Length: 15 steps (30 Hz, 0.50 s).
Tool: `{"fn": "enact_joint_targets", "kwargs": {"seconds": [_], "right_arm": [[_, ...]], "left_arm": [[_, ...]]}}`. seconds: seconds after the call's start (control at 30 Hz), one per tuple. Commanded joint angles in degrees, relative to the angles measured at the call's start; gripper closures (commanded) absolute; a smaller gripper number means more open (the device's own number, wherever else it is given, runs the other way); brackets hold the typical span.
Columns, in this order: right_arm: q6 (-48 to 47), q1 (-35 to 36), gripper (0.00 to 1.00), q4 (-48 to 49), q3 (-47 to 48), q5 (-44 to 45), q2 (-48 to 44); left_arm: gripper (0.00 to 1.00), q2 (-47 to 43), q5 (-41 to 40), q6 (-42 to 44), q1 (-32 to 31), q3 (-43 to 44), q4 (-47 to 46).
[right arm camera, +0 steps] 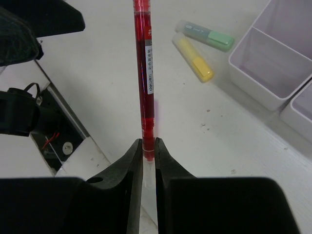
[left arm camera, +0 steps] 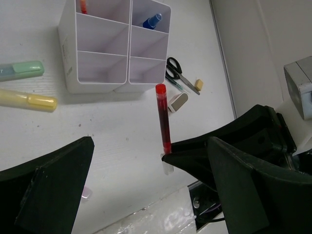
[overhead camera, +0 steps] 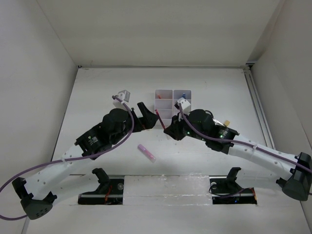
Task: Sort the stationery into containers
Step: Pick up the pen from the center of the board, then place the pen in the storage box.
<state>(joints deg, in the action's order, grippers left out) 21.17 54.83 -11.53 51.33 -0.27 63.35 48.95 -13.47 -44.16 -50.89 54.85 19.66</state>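
Nearest the arm bases, a pink highlighter (overhead camera: 146, 153) lies alone on the worktop (overhead camera: 97, 97), not yet sorted. Just beyond it the two arms meet. The right gripper (right arm camera: 148, 144) is clamped on the lower end of the red pen (right arm camera: 145, 73), which sticks straight out from the jaws and is clear of the worktop. The left gripper (overhead camera: 145, 117) stands spread wide and empty, just beside the pen.

Further out, the yellow highlighter (right arm camera: 194, 59) and green highlighter (right arm camera: 207, 36) lie side by side near the white organiser tray (left arm camera: 97, 80). A blue piece (left arm camera: 152, 20) already sits in a far compartment of the tray. The black-handled scissors (left arm camera: 178, 74) lie beside the tray.

The step in hand looks like handing the pen to the left gripper. Next, the left gripper probably needs to close on the pen's free end, and the right gripper to let go.
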Motion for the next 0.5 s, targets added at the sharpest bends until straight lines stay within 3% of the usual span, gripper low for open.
{"fn": "enact_joint_targets", "kwargs": {"seconds": [0.0, 0.23, 0.4, 0.47], "right_arm": [[-1.0, 0.5, 1.00, 6.7, -0.9, -5.0, -1.7], [-1.5, 0.5, 1.00, 12.1, -3.9, -11.8, -5.5], [-1.5, 0.5, 1.00, 13.6, -3.9, -13.5, -6.1], [-0.8, 0.5, 1.00, 14.1, -3.9, -12.0, -6.1]], "left_arm": [[0.00, -0.8, 1.0, -0.4, 0.1, -0.1, -2.7], [0.05, -0.1, 6.2, 0.1, 0.1, -3.9, -12.7], [0.36, 2.0, 7.4, 0.1, 0.1, -3.9, -15.3], [0.57, 2.6, 8.0, -0.5, 0.1, -3.9, -15.8]]}}
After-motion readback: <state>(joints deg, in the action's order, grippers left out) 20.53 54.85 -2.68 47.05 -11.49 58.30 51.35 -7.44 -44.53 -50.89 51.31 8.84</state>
